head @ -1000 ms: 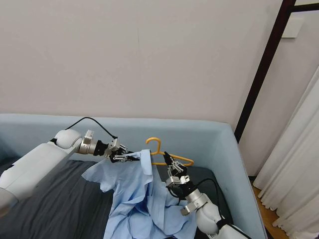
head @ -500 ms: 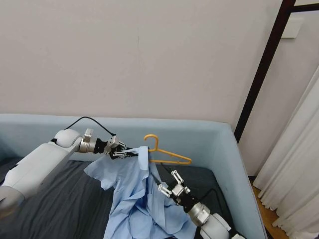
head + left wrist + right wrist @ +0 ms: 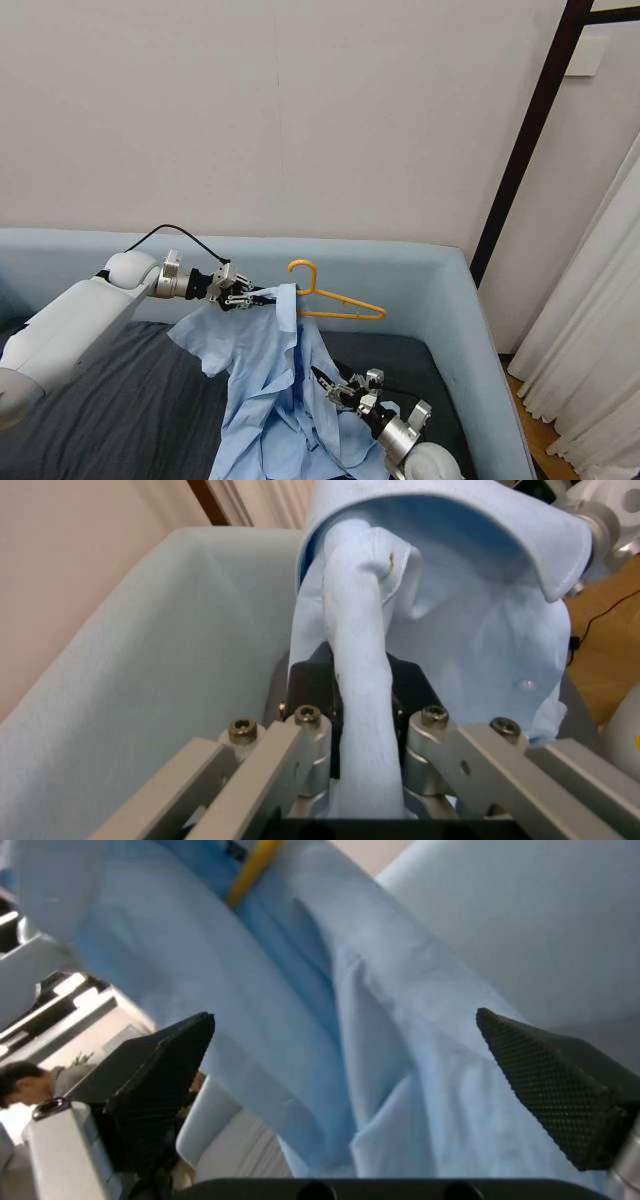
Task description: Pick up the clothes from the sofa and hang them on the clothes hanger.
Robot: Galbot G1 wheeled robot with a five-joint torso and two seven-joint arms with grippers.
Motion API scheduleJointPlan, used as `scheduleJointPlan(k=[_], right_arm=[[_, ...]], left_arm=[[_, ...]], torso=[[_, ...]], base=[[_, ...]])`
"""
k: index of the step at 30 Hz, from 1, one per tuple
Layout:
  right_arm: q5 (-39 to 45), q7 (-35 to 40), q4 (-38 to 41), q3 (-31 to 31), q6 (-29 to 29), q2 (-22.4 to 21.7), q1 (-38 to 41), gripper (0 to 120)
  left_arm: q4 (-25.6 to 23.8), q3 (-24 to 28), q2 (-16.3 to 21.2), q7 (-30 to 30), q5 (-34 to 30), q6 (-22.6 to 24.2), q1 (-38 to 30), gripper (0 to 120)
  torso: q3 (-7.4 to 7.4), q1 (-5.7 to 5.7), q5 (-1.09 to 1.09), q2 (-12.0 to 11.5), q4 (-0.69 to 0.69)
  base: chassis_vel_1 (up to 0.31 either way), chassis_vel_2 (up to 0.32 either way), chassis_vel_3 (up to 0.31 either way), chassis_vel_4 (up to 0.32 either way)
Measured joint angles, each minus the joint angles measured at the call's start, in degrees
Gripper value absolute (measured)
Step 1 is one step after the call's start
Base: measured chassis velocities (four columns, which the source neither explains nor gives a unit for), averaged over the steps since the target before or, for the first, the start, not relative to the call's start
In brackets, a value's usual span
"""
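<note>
My left pincer [image 3: 262, 298] is out in front of me at about ten o'clock, held up above the sofa [image 3: 430, 275]. It is clamped on the light blue shirt [image 3: 268, 385] just beside the collar. From its wrist I see that pincer [image 3: 365, 720] squeezing a rolled band of the shirt [image 3: 360, 652] between its two sides, with the collar [image 3: 450, 532] standing open beyond it.

The shirt hangs from that grip toward six o'clock. Its lower folds are heaped on the dark seat cushion [image 3: 100, 400].

The orange hanger [image 3: 345, 310] is at the neck of the shirt. Its hook rises just at three o'clock of my left pincer. One arm sticks out bare toward three o'clock, and the other goes into the cloth.

My right pincer [image 3: 330, 387] is low at about five o'clock, below the hanger and just beside the hanging cloth. Its fingers [image 3: 160, 1065] are spread wide apart and clamp nothing. Through its wrist, shirt cloth [image 3: 300, 990] fills the space ahead of that pincer [image 3: 355, 1080]. A strip of hanger [image 3: 250, 870] shows further up.
</note>
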Motion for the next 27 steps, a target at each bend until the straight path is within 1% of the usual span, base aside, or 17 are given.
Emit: scheduleJointPlan(k=[2,5,6,7,9,11,16,17,19,22,23,27], right_arm=[[-0.8,4.9,-0.2,0.6,-2.1,0.3,0.3,100],[-3.7,16.1,0.4,1.7,-7.4,0.3,0.5,100],[-3.7,16.1,0.4,1.7,-7.4,0.3,0.5,100],[-4.0,18.4,0.7,2.1,-9.4,0.2,0.5,100],[-4.0,20.0,1.0,3.1,-12.9,-0.1,0.2,100],[-3.7,19.2,1.0,3.5,-13.7,-0.1,0.0,100],[-3.0,9.2,0.0,4.2,-14.1,0.5,-0.5,100],[-3.0,9.2,0.0,4.2,-14.1,0.5,-0.5,100],[-3.2,6.2,-0.6,4.1,-13.9,0.9,-0.4,99],[-4.3,1.3,-2.2,3.8,-12.2,1.6,-0.2,87],[-4.3,1.3,-2.2,3.8,-12.2,1.6,-0.2,87],[-6.0,-1.6,-3.9,3.4,-9.0,1.9,0.2,70]], left_arm=[[-0.1,0.0,0.0,0.0,-0.1,0.0,-0.2,7],[-0.1,0.0,0.0,0.0,-0.3,-0.1,-0.4,7],[-0.1,0.0,0.0,0.0,-0.3,-0.1,-0.4,7],[-0.1,0.0,0.0,0.0,-0.3,-0.2,-0.5,7],[0.0,0.0,0.1,0.0,-0.3,-0.4,-0.6,7],[0.1,-0.1,0.1,0.0,-0.3,-0.6,-0.6,7],[0.5,-0.2,0.1,0.0,-0.2,-1.1,-0.6,7],[0.5,-0.2,0.1,0.0,-0.2,-1.1,-0.6,7],[0.6,-0.2,0.1,0.0,-0.2,-1.1,-0.6,7],[0.6,-0.2,0.0,0.0,-0.2,-1.2,-0.7,7],[0.6,-0.2,0.0,0.0,-0.2,-1.2,-0.7,7],[0.6,-0.1,0.0,0.0,-0.2,-1.3,-0.7,7]], torso=[[0.0,0.0,0.0,0.0,0.0],[0.0,0.0,0.01,0.0,0.02],[0.0,0.0,0.01,0.0,0.02],[0.0,0.0,0.01,0.0,0.01],[0.0,0.0,0.0,0.0,0.0],[0.0,0.0,0.0,0.0,0.0],[0.0,0.0,0.0,0.0,0.01],[0.0,0.0,0.0,0.0,0.01],[0.0,0.0,0.0,0.0,0.01],[0.0,0.0,0.01,0.0,0.01],[0.0,0.0,0.01,0.0,0.01],[0.0,0.0,0.0,0.0,0.01]], base=[[0.0,0.0,0.0,0.0],[0.0,0.0,0.0,0.0],[0.0,0.0,0.0,0.0],[0.0,0.0,0.0,0.0],[0.0,0.0,0.0,0.0],[0.0,0.0,0.0,0.0],[0.0,0.0,0.0,0.0],[0.0,0.0,0.0,0.0],[0.0,0.0,0.0,0.0],[0.0,0.0,0.0,0.0],[0.0,0.0,0.0,0.0],[0.0,0.0,0.0,0.0]])
